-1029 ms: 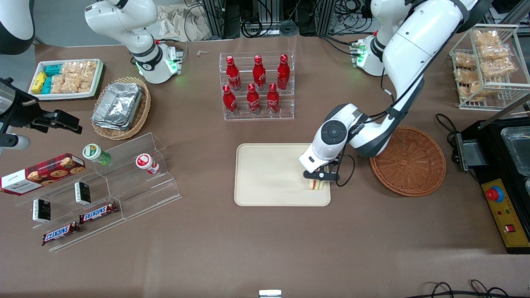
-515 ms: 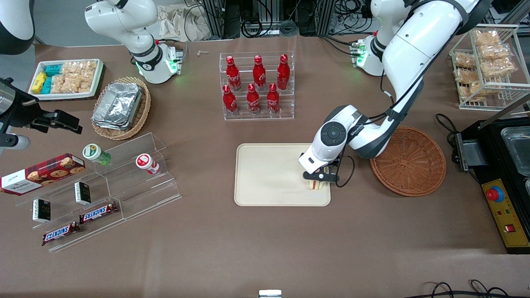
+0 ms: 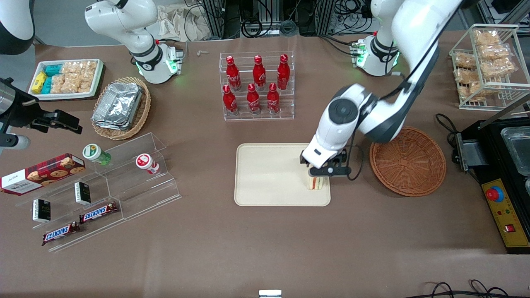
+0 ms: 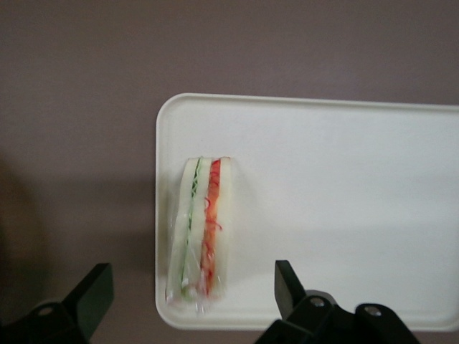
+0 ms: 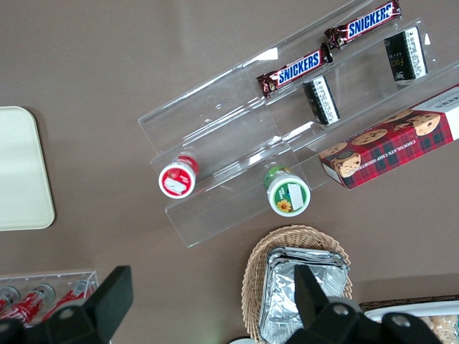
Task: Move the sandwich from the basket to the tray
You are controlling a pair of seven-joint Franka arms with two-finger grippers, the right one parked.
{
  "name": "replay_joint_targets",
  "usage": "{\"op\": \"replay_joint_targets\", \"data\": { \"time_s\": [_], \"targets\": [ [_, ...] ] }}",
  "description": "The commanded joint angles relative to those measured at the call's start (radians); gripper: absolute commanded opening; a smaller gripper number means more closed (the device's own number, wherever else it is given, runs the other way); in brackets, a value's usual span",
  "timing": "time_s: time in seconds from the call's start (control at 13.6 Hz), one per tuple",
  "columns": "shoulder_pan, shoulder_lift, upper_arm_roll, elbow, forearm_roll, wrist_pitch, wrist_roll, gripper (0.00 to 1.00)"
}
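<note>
Brown tabletop, black cables & alu frame at table edge farthest from cam, even light

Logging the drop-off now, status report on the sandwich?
Gripper open, above the sandwich, fingers clear of it. Sandwich on edge in the tray, near the corner toward the basket. Basket empty. Nothing in the way.

The black gripper hangs spread above a white sandwich with red and green stripes. The tray is cream, the woven basket reddish-brown.
</note>
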Motion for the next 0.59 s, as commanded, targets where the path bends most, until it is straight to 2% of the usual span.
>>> {"op": "replay_joint_targets", "data": {
  "time_s": [0.0,0.22,0.37,0.51],
  "targets": [
    [0.012,-0.149,0.005,-0.023,-0.124,-0.039,0.011,1.0],
    [0.017,-0.255,0.072,-0.004,-0.245,-0.194,0.146,1.0],
    [0.012,-0.326,0.164,0.0,-0.332,-0.306,0.308,1.0],
    [0.004,-0.386,0.269,-0.001,-0.382,-0.39,0.433,1.0]
  ]
}}
